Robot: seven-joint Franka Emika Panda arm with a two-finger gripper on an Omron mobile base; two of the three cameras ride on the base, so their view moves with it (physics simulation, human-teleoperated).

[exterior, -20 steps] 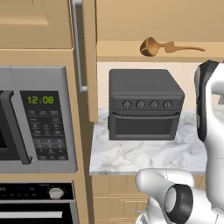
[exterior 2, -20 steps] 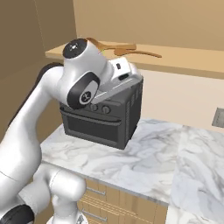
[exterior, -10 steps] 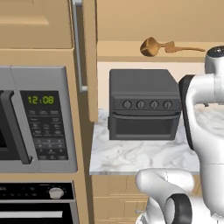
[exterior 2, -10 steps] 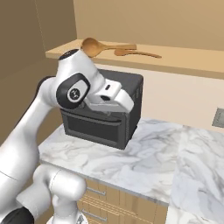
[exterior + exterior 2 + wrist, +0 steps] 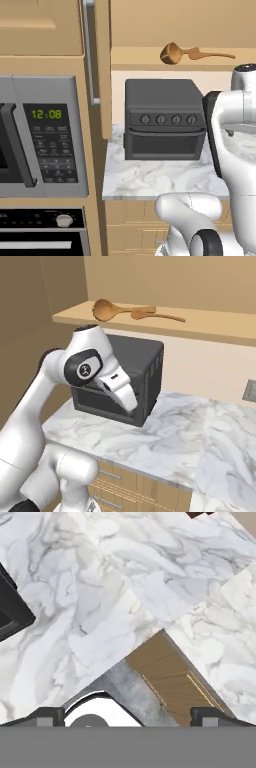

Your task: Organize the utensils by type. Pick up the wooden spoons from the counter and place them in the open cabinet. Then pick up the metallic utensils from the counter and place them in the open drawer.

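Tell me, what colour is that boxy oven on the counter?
The oven is dark grey, nearly black, with round knobs; the left base view shows it best.

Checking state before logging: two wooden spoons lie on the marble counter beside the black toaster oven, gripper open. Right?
Not quite. The wooden spoons lie on the shelf of the open cabinet above the black toaster oven, not on the marble counter; the right base view shows it. The gripper is open.

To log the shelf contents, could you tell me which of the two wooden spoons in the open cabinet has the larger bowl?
The orange-brown wooden spoon with the big round bowl; the slimmer wooden spoon beside it has a much smaller bowl.
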